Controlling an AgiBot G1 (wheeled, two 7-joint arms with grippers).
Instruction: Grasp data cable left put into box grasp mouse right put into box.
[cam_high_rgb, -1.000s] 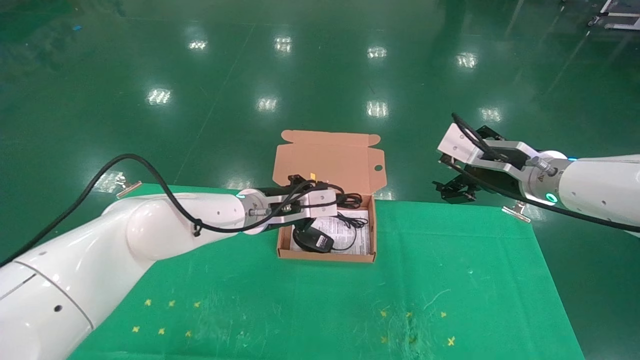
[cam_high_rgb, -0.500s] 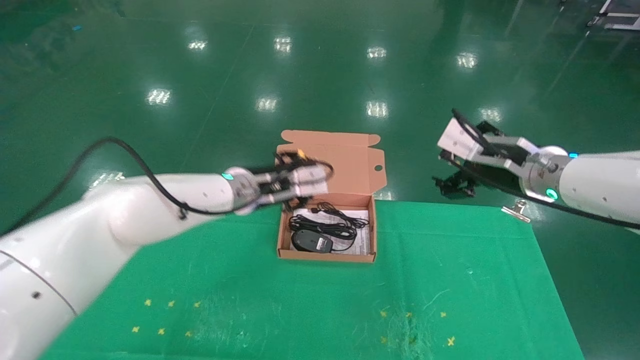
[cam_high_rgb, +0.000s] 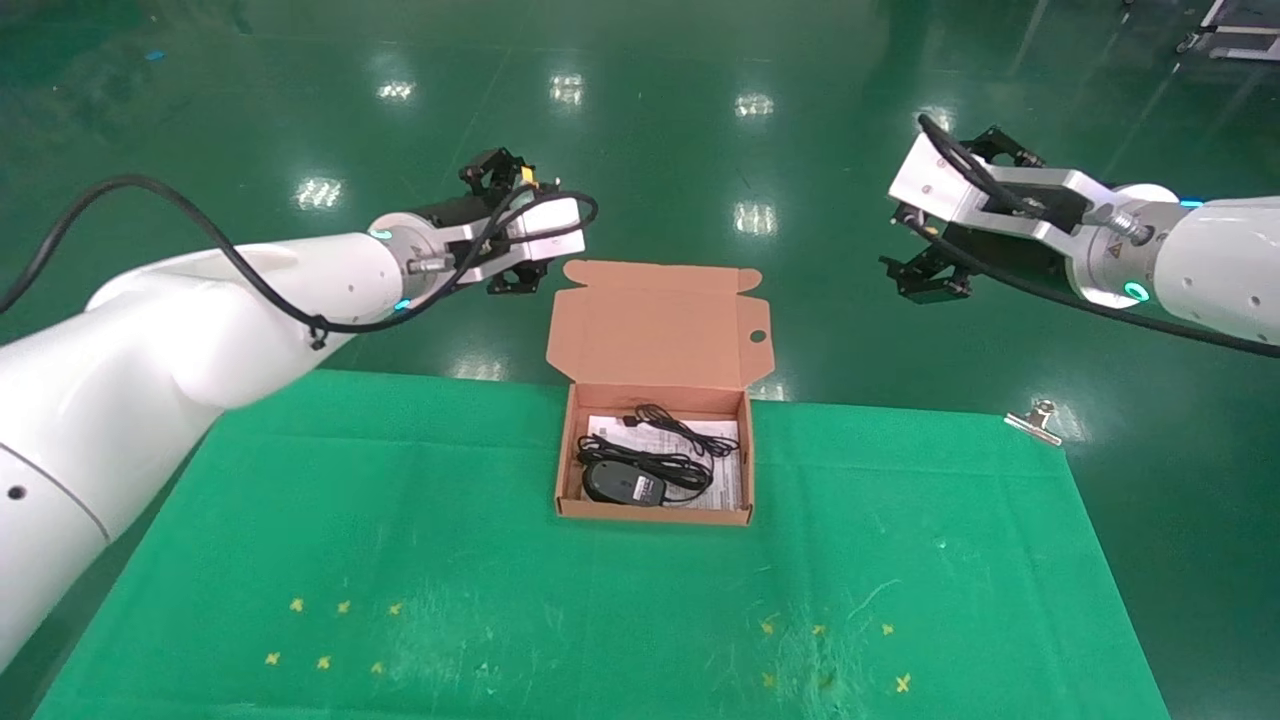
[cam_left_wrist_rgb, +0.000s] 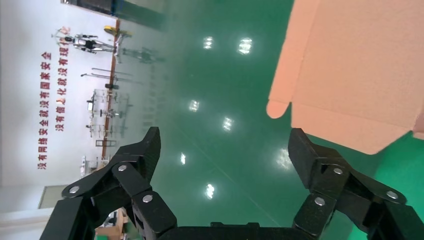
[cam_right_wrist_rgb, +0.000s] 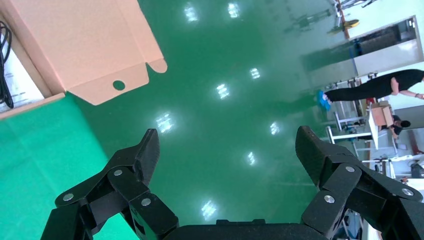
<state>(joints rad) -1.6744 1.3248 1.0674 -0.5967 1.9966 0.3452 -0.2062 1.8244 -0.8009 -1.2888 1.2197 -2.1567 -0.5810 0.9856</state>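
The brown box (cam_high_rgb: 651, 514) stands open at the back middle of the green cloth, its lid (cam_high_rgb: 660, 325) upright. Inside, on the white sheet (cam_high_rgb: 728, 470), lie the black mouse (cam_high_rgb: 622, 485), the strapped data cable (cam_high_rgb: 645, 462) across it, and the mouse's loose cord (cam_high_rgb: 685, 432). My left gripper (cam_high_rgb: 500, 225) is open and empty in the air, behind and left of the lid; its wrist view (cam_left_wrist_rgb: 225, 145) shows the lid (cam_left_wrist_rgb: 360, 75). My right gripper (cam_high_rgb: 945, 205) is open and empty, high at the back right; its wrist view (cam_right_wrist_rgb: 227, 145) shows the lid (cam_right_wrist_rgb: 85, 45).
The green cloth (cam_high_rgb: 900, 560) covers the table, with yellow cross marks (cam_high_rgb: 340, 607) near the front. A metal clip (cam_high_rgb: 1035, 420) holds the cloth's back right corner. Shiny green floor lies beyond. A person (cam_right_wrist_rgb: 375, 87) stands far off in the right wrist view.
My left gripper has risen out of the box and moved back and left, leaving the data cable in the box. My right gripper has risen a little.
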